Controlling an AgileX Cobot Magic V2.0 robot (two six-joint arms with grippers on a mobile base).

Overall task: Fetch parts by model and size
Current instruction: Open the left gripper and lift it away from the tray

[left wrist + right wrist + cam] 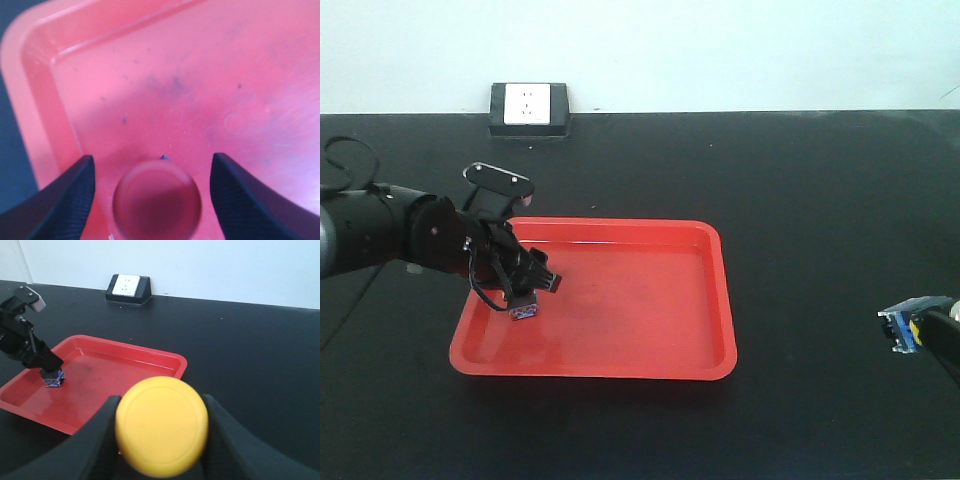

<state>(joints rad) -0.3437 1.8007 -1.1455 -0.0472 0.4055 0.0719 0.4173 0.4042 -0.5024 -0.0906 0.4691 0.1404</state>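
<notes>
Exterior front-facing view: we judge the task half done. The red-capped push-button switch (523, 312) sits in the red plastic tray (710, 300), left of centre, with the left hand (533, 289) released around it. The right hand (161, 402) grasps the yellow-capped switch (161, 435), still undelivered.

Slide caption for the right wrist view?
Right hand grips yellow-capped push-button; left hand over switch base in red tray.
</notes>
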